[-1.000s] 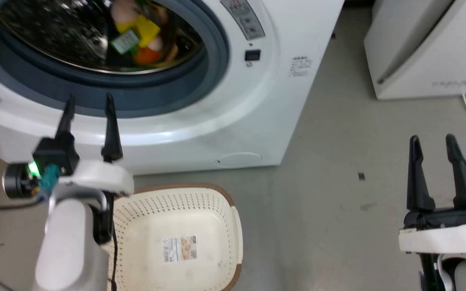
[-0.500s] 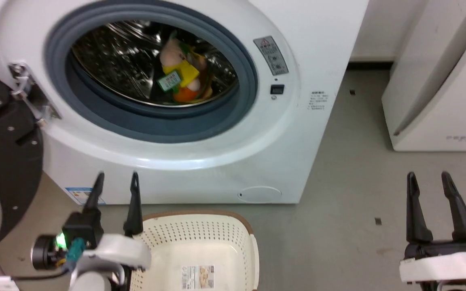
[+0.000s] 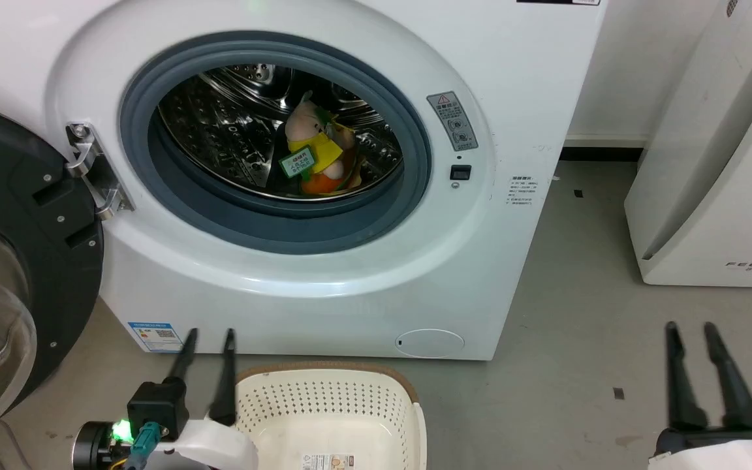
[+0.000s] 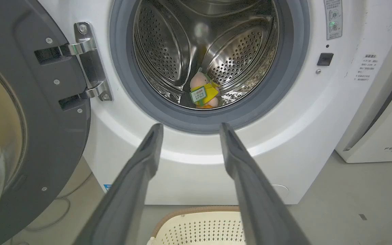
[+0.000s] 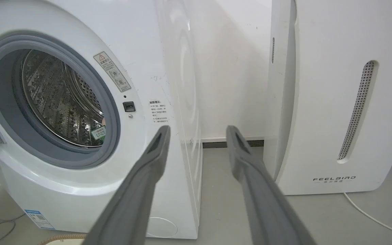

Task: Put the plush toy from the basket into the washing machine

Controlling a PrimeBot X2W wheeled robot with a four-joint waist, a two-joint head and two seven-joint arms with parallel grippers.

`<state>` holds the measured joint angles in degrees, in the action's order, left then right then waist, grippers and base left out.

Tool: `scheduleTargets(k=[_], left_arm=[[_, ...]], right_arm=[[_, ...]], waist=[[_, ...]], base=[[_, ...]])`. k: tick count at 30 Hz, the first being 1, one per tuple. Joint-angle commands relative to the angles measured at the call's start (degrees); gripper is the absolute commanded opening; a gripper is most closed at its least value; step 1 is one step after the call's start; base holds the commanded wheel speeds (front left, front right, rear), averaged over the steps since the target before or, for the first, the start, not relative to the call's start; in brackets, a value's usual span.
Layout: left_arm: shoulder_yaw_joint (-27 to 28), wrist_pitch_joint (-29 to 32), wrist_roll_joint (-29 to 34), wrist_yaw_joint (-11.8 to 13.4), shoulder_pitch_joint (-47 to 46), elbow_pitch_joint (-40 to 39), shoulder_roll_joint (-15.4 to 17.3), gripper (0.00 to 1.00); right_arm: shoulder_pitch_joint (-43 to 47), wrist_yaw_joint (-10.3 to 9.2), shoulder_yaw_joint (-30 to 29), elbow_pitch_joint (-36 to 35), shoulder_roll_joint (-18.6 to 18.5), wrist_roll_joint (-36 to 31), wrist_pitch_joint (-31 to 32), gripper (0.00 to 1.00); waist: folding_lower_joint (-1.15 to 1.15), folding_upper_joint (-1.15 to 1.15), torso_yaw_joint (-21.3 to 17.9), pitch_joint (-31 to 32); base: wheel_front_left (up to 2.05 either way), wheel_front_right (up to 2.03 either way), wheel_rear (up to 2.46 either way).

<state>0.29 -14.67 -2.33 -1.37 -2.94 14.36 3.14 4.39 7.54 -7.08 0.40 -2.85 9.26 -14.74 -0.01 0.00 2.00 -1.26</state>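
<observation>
Far left: dark round door [image 3: 23, 248] hangs open on its steel hinge [image 3: 92, 170]. Left hand [image 3: 209, 334] is low, just beside the near-left rim of the cream-white perforated plastic basket [image 3: 324, 398]. Its two fingers are spread with nothing between them; its wrist view looks straight at the drum mouth.

Basket sits on the grey floor [image 3: 578, 326], right in front of the large white front-loading washing machine [image 3: 350, 313]. The visible part of its inside is perforated wall plus a paper label [image 3: 330, 462] on the bottom, no toy.

Small pink plush toy [image 3: 314, 156] in yellow clothing with a green tag lies inside the shiny steel drum [image 3: 232, 130]. It rests low on the drum wall, past the grey rubber seal [image 3: 284, 228], orange hamburger part underneath. Placement reads as done.

Handling, my estimate: light, soft, squashes under the fingers, not fragile, and the fabric gives decent friction. If a re-grip is needed, pinch across the yellow-clad torso. Skip the tag and thin limbs, since it would dangle or slip. The drum wall is curved and slick, so the toy may roll to the lowest point.

Right hand [image 3: 690, 328] is at far right over the floor, well apart from the washer, fingers parted, holding nothing. White slanted FEELBIRD appliance [image 3: 722, 196] stands beyond it, not involved.
</observation>
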Motion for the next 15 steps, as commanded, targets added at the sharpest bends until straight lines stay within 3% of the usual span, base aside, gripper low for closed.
scheduleTargets(k=[1, 15], left_arm=[[0.02, 0.04, -0.01, 0.0, 0.0, -0.04, -0.03, 0.0], [0.02, 1.52, 0.23, 0.14, 0.3, -1.49, -0.08, 0.0]], right_arm=[[-0.03, 0.0, 0.01, -0.01, 0.0, -0.07, 0.04, 0.0], [-0.47, -0.01, 0.74, -0.05, 0.0, -1.08, 1.53, 0.0]], waist=[[0.01, 0.0, 0.0, 0.02], [0.01, 0.0, -0.21, 0.15]], base=[[0.0, 0.0, 0.0], [0.0, 0.0, 0.0]])
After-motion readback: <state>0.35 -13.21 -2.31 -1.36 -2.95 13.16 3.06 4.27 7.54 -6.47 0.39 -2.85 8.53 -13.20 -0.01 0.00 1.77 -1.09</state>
